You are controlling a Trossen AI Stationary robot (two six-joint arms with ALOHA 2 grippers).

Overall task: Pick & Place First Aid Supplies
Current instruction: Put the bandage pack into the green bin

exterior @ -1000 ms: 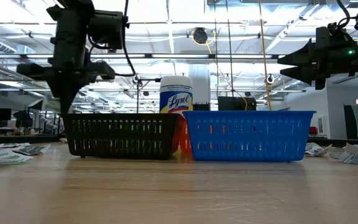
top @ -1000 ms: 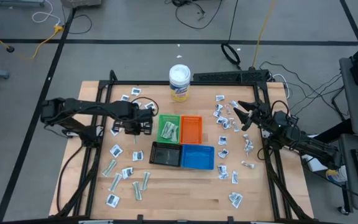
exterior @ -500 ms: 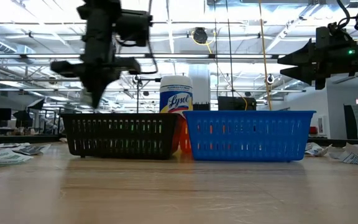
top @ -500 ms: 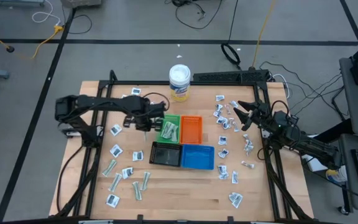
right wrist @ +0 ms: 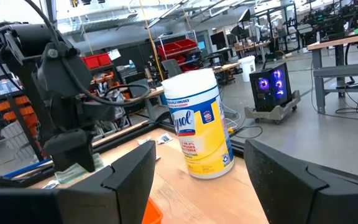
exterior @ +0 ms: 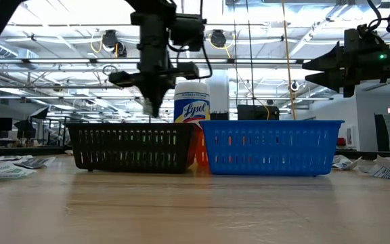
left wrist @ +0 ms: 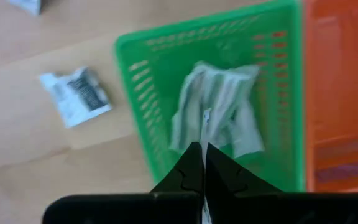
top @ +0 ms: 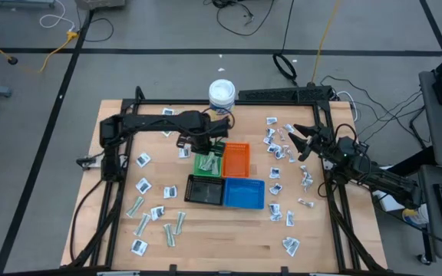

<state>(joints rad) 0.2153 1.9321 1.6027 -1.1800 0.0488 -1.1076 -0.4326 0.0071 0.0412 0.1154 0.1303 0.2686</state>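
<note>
Hovering our left gripper over the green tray, we clench a thin strip; our right gripper waits spread.

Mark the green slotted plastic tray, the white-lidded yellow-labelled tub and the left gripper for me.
green slotted plastic tray [left wrist: 135,74]: left wrist view, its side wall.
white-lidded yellow-labelled tub [right wrist: 199,121]: right wrist view, its label.
left gripper [left wrist: 202,163]: left wrist view, between its closed fingertips.

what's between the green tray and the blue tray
In the high view, the green plastic tray and blue plastic tray sit diagonally, meeting at corners; the orange tray and black tray fill the other two corners.
</note>
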